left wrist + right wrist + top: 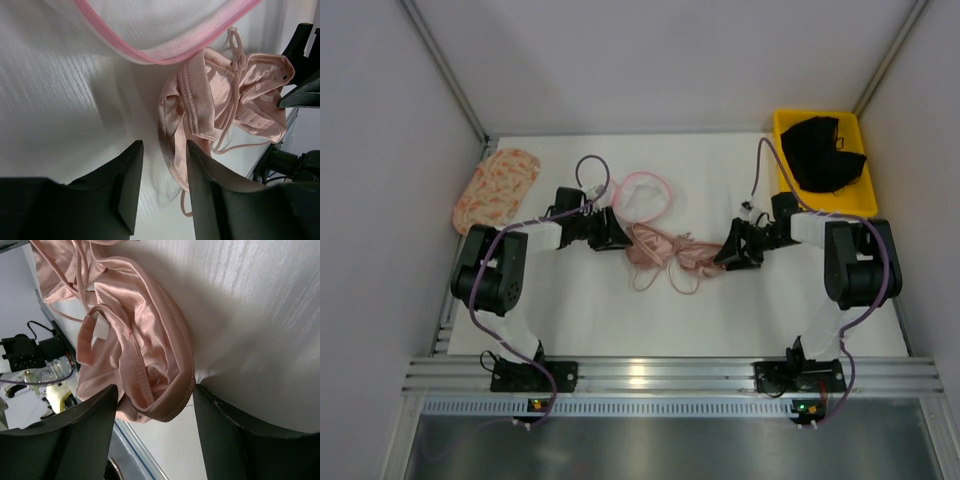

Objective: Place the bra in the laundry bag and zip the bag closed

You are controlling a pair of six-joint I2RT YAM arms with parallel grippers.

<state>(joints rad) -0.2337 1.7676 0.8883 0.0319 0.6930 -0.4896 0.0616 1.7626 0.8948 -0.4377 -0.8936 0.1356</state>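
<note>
Left claw (164,145) gapes beside the bra (250,100); right claw (155,390) straddles its end, grip unclear, laundry bag (165,25) cropped.

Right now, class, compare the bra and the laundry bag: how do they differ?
The bra is opaque, shiny fabric; the laundry bag is see-through mesh. The bra lies crumpled, straps trailing; the laundry bag lies flat and round. Both show pink; both lie on the table.

Bra (665,252) just before laundry bag (642,196)
</note>
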